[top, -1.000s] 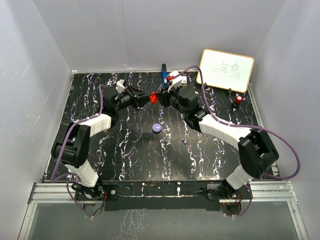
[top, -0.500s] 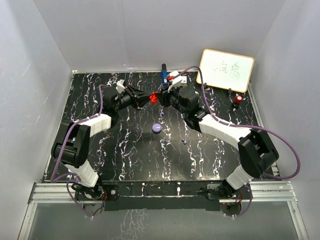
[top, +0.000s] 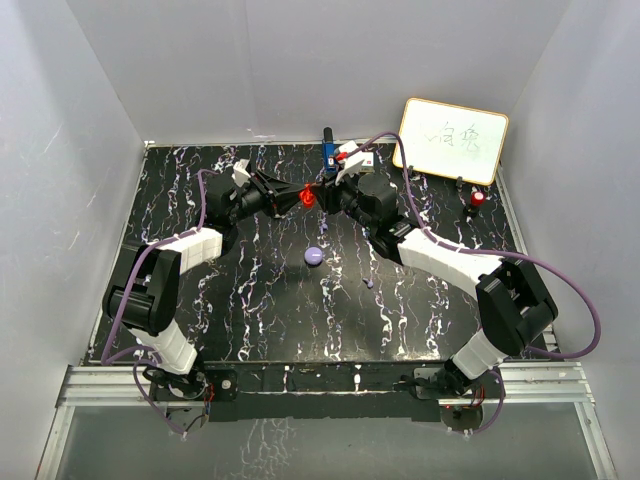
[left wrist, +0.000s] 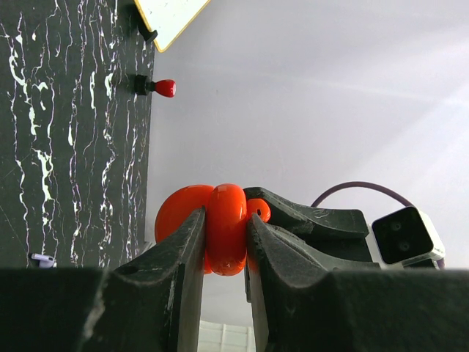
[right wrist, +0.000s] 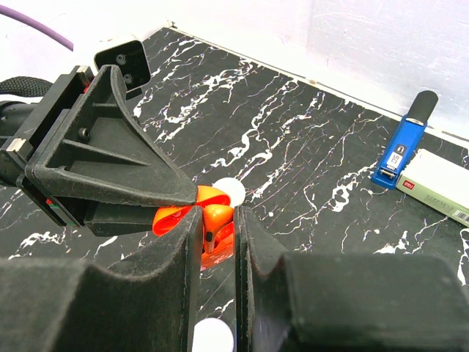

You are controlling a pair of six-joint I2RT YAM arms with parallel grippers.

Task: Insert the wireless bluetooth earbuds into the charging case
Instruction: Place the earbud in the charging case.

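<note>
My left gripper (top: 297, 198) is shut on the open red-orange charging case (top: 308, 197), held above the far middle of the table. In the left wrist view the case (left wrist: 226, 229) is pinched between the fingers (left wrist: 170, 257). My right gripper (top: 323, 192) meets it from the right and is shut on an orange earbud (right wrist: 218, 213). It holds the earbud's stem down at the open case (right wrist: 173, 217). The earbud's tip (left wrist: 258, 210) shows beside the case. A tiny purple earbud piece (top: 370, 284) lies on the table, also seen in the left wrist view (left wrist: 42, 259).
A purple puck (top: 313, 256) lies mid-table. Two white round pieces (right wrist: 233, 192) (right wrist: 212, 339) lie under the grippers. A blue device (top: 327, 146) and a white box (right wrist: 440, 185) sit at the back. A whiteboard (top: 452, 140) and a red-capped object (top: 478, 200) stand at the far right.
</note>
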